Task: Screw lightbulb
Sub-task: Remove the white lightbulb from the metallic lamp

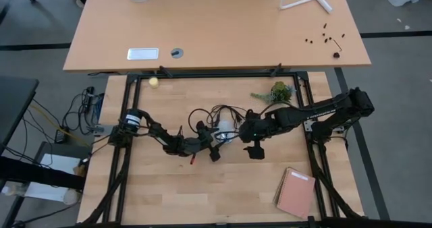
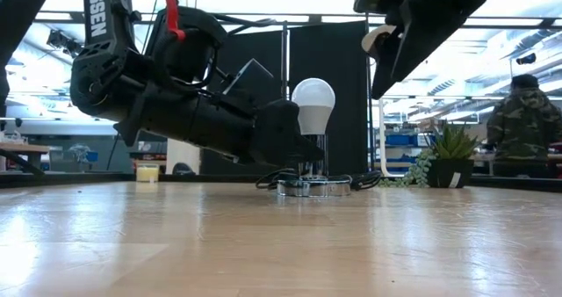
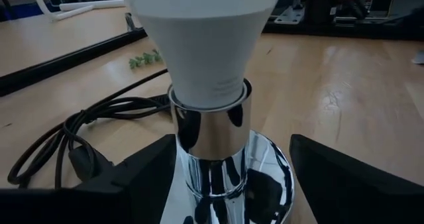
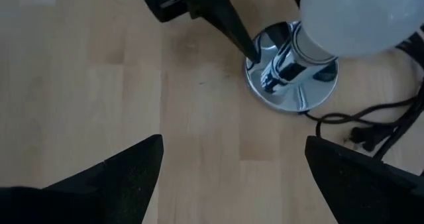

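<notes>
The white lightbulb (image 2: 313, 104) stands upright with its base down in the chrome socket (image 3: 212, 138), whose round disc (image 4: 291, 71) rests on the wooden table (image 1: 202, 187). My left gripper (image 3: 230, 146) lies low and nearly level, open, with one finger on each side of the socket's stem below the bulb. My right gripper (image 4: 232, 184) hangs well above the table (image 2: 395, 33), to the right of the bulb and nearer the table's front edge. It points steeply down, open wide, with nothing between its fingers. My left gripper reaches in level from the table's left, its fingers straddling the socket's chrome stem (image 3: 192, 141). One fingertip (image 4: 248, 48) ends right at the stem above the disc. Whether it touches I cannot tell. The other finger (image 3: 331, 171) stands clear.
A black cord (image 3: 79, 131) lies coiled behind the socket. A small green plant (image 1: 277, 92) sits at the back right, a reddish notebook (image 1: 295, 193) at the front right and a yellowish cylinder (image 1: 154, 82) at the back left. A person (image 2: 527, 121) stands beyond the table.
</notes>
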Robot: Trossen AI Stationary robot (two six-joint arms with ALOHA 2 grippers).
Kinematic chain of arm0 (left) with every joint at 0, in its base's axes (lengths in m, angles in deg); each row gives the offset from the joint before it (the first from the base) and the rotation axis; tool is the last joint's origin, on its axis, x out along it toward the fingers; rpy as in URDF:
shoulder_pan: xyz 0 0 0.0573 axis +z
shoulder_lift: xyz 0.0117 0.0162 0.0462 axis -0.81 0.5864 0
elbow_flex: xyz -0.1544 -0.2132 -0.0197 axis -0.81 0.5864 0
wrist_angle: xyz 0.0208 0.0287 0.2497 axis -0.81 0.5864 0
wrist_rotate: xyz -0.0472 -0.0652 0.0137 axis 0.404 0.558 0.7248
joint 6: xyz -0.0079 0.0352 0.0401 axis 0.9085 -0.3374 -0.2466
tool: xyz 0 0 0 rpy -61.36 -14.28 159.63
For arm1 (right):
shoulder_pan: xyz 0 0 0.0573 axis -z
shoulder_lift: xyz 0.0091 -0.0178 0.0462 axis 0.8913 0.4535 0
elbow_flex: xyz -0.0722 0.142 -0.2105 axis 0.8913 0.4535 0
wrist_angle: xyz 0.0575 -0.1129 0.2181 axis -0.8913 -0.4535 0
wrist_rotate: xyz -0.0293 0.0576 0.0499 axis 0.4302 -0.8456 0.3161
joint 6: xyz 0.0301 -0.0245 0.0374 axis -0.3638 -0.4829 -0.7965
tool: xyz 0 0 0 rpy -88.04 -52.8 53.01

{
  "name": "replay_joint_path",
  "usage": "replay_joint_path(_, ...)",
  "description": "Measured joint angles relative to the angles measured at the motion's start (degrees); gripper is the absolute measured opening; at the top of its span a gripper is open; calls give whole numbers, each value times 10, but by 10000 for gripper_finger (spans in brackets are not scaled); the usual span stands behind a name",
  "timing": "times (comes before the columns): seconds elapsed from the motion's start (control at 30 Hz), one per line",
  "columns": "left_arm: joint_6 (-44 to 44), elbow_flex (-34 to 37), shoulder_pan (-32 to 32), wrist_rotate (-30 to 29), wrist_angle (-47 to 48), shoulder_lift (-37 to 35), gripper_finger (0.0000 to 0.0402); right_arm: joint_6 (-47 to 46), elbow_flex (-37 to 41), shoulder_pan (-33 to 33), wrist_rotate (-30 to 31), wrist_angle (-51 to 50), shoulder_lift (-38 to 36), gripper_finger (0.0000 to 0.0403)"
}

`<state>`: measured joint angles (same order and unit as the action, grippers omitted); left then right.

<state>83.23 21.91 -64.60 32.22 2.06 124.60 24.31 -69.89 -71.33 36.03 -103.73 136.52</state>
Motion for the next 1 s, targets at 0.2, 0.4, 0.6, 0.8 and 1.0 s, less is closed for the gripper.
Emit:
replay_joint_path(0.2, 0, 0, 0, -1, 1, 0, 297, 15, -1, 7, 15, 8, 0, 378)
replay_joint_path(0.4, 0, 0, 0, -2, -1, 0, 297, 34, -11, 16, 19, -18, 0, 378)
replay_joint_path(0.6, 0, 0, 0, -27, 0, 0, 297, -16, -54, 22, 104, -97, 3, 377)
replay_joint_path(0.8, 2, 0, 0, -26, -3, 0, 297, -17, -54, 21, 97, -69, 1, 377)
replay_joint_path(1.0, 9, -6, 0, -5, -1, 0, 297, 28, -66, 50, 46, -106, 3, 375)
